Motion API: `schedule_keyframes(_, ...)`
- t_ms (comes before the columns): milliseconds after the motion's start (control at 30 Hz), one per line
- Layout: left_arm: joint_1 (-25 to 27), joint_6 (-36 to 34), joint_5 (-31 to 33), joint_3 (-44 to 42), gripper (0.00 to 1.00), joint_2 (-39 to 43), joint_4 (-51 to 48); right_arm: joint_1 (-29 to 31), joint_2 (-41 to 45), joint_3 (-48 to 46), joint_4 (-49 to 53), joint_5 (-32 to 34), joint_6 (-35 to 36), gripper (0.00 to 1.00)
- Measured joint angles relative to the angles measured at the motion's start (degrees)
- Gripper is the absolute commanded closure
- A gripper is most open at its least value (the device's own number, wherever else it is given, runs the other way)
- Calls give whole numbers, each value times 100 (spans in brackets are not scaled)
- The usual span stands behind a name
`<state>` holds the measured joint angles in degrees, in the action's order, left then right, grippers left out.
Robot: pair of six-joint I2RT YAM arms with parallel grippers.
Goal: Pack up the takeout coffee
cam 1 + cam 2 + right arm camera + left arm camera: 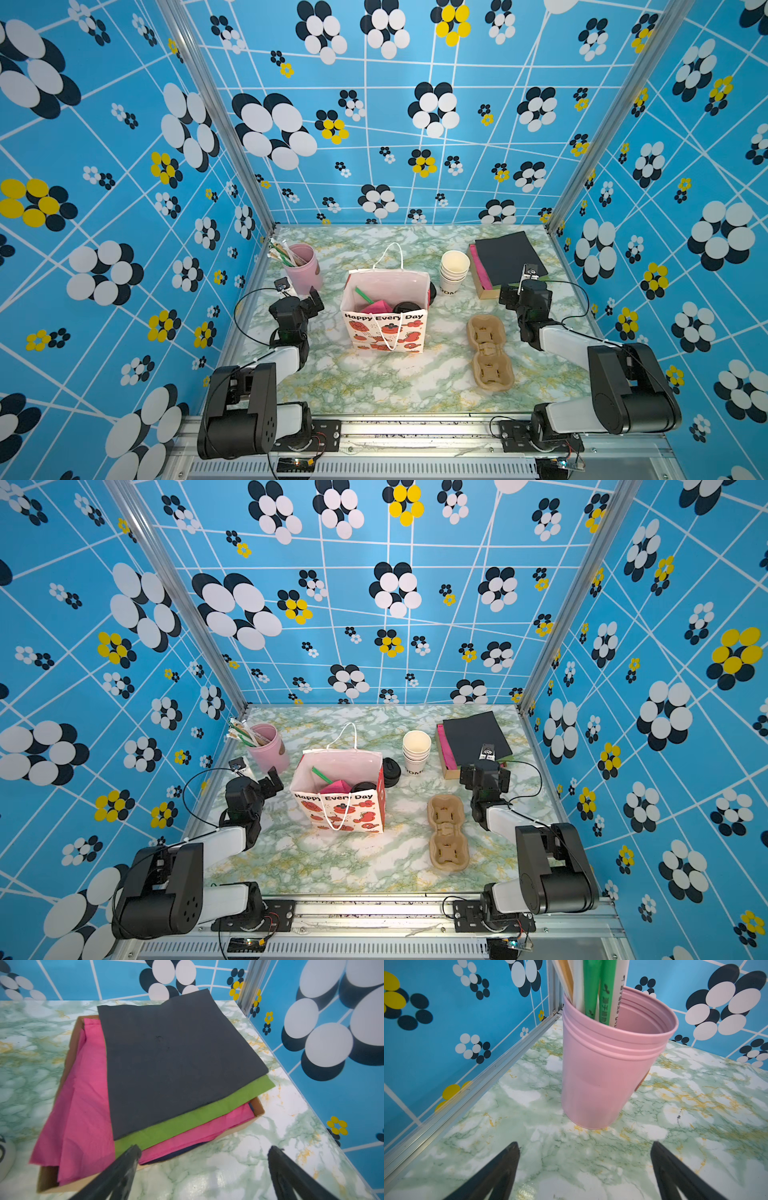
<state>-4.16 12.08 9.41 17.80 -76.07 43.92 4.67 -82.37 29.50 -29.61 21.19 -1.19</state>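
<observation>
The takeout coffee sits inside the white paper bag (384, 332) printed "Happy Every Day". Only its round black lid (406, 308) (363, 787) shows over the bag's front wall; the cup itself is hidden. A pink napkin (376, 307) and a green straw (363, 296) lie in the bag beside it. My left gripper (584, 1146) (316, 302) hangs open to the left of the bag, facing the pink cup, with nothing between its fingers. My right gripper (203, 1150) is open and empty over the table, just in front of the napkin box.
A pink cup (305, 266) (602, 1074) of wrapped straws stands at the back left. Behind and right of the bag are a stack of black lids (391, 771) and a stack of lidless white cups (454, 270). A box of coloured napkins (505, 262) (166, 1064) sits back right, a cardboard cup carrier (490, 353) front right.
</observation>
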Motion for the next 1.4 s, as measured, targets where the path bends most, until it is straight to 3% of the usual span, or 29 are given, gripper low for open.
schedule_keyframes(500,317,-614,-343,-164,1,-1095,1589,-74,-573,-791,-2002,-680,83,1)
schedule_keyframes(833,570,-855,-249,188,1,-1233,1259,-96,-592,-804,-2245,-804,83,1)
schedule_keyframes(1400,575,-892,-186,190,1,-1233,1141,-96,-592,-804,-2253,-804,83,1)
